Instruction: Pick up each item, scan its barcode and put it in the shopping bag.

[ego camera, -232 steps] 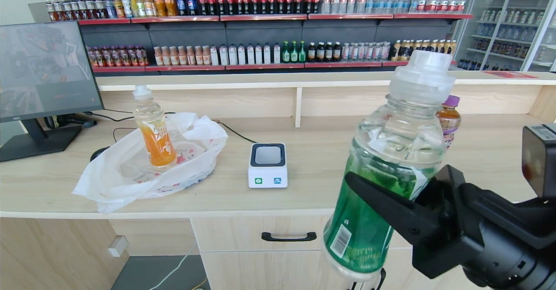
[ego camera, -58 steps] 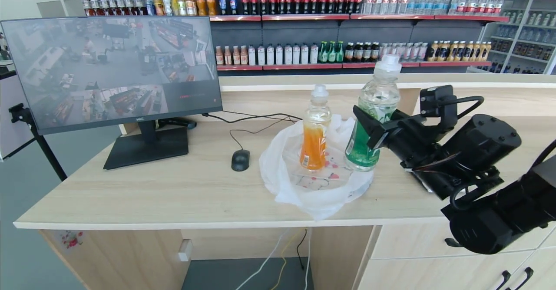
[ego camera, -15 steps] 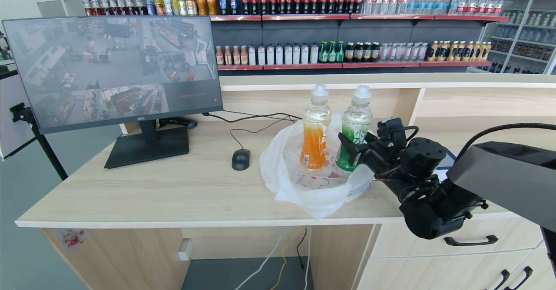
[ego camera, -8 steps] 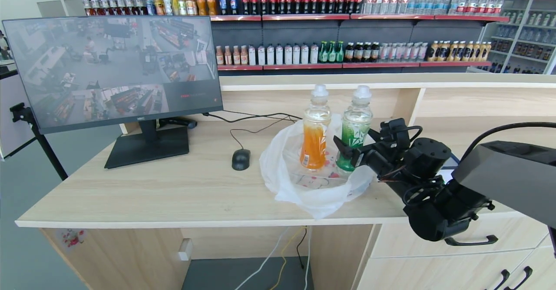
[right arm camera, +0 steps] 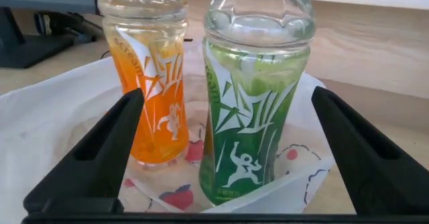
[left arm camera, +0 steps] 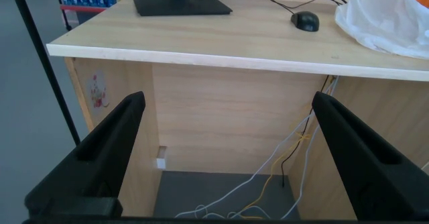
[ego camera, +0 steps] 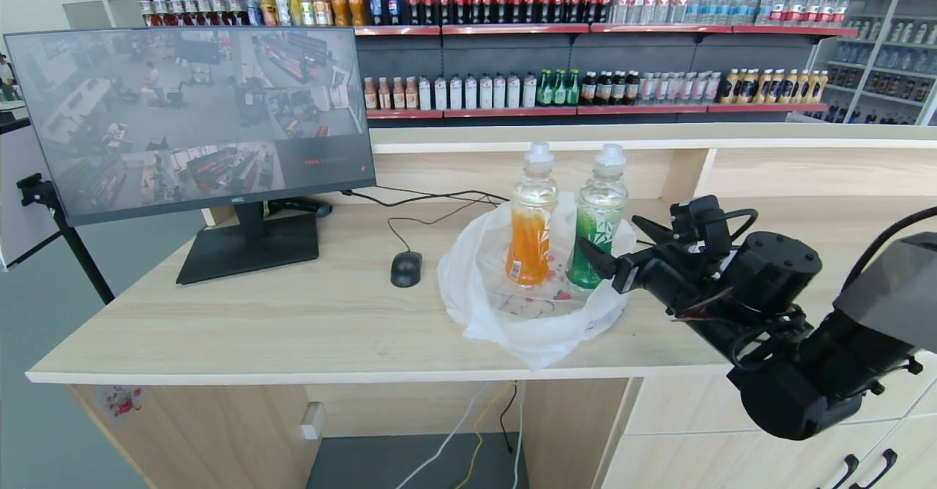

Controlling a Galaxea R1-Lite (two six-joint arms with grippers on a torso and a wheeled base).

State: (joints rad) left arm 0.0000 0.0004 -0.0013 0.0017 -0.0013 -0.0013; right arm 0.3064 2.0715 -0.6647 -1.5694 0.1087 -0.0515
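Orange bottle [ego camera: 528,233] and green bottle [ego camera: 596,229] stand in the bag [ego camera: 498,320], just past my right gripper's [ego camera: 607,230] spread fingers: both look done. Left gripper [left arm camera: 228,100] spread too.

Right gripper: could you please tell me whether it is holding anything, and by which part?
Nothing is held. The right gripper has its fingers open, and the green bottle stands free in the shopping bag.

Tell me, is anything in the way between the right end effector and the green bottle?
Nothing visible is. The open right end effector faces the green bottle directly. The bottle stands in the bag beside the orange bottle; only the bag's low edge crosses its foot.
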